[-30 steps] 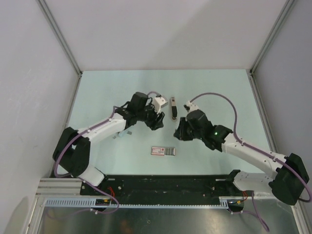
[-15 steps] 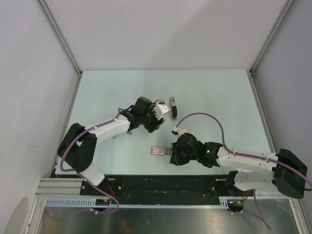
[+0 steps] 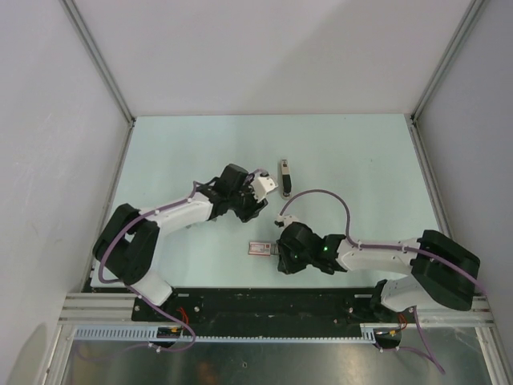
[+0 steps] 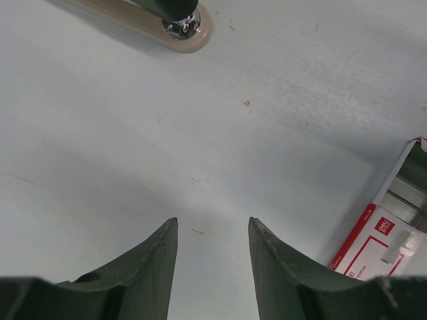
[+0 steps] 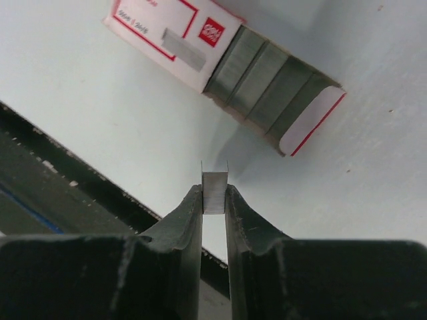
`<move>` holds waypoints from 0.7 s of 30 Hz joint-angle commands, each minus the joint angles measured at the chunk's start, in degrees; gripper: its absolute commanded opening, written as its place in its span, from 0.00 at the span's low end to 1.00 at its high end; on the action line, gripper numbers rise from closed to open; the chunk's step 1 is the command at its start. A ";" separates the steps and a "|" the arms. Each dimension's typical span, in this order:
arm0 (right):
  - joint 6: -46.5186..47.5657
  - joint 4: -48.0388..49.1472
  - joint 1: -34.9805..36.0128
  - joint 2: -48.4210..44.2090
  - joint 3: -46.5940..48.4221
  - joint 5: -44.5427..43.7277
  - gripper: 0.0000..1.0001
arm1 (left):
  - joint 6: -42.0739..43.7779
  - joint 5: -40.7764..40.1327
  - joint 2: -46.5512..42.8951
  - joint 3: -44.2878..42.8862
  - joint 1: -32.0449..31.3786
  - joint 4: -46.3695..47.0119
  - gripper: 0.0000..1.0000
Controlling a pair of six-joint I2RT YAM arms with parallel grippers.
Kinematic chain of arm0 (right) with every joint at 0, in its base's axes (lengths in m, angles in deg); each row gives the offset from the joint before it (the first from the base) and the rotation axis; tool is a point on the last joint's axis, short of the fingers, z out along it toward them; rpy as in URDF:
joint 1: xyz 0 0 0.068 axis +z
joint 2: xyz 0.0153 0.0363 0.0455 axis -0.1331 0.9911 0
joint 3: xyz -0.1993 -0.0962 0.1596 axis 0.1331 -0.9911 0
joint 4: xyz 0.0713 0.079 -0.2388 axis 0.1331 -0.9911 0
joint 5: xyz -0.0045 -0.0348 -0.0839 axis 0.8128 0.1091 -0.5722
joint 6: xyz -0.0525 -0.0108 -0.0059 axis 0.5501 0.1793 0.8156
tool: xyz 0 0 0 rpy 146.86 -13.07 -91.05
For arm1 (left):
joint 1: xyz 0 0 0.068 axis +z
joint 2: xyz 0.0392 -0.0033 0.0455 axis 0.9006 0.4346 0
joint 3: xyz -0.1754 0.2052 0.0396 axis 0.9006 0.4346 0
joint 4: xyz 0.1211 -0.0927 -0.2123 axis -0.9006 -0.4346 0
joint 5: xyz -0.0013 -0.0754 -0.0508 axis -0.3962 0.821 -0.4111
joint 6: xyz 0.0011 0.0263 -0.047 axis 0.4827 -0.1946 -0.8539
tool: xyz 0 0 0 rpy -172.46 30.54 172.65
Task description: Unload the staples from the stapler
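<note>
The stapler [image 3: 284, 176] is small, with a beige base and a dark upper part. It lies on the pale green table beyond both grippers, and its end shows at the top of the left wrist view [image 4: 193, 33]. My right gripper [image 3: 278, 255] is shut on a short strip of silver staples [image 5: 215, 193], held just above the table beside the red-and-white staple box [image 3: 260, 249]. My left gripper [image 3: 255, 202] is open and empty, low over the table near the stapler; its fingertips [image 4: 170, 233] are apart.
The staple box [image 5: 200, 47] lies open with grey staple strips showing at one end; its corner shows in the left wrist view [image 4: 390, 233]. The black base rail [image 3: 264, 301] runs along the near edge, close to the right gripper. Grey walls enclose the table.
My right gripper has moved from near the stapler toward the near edge, ending beside the staple box with the staples in it. The left gripper has barely shifted.
</note>
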 commanded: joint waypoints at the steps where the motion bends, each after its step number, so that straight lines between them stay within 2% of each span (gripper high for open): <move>1: 1.46 3.89 -1.32 2.40 -0.97 -2.33 0.00 | 0.85 0.84 -4.60 0.85 -0.21 1.26 0.51; 21: 5.22 6.52 -8.39 3.32 -2.26 -2.08 0.00 | -0.02 1.65 -11.13 5.04 1.48 1.21 0.51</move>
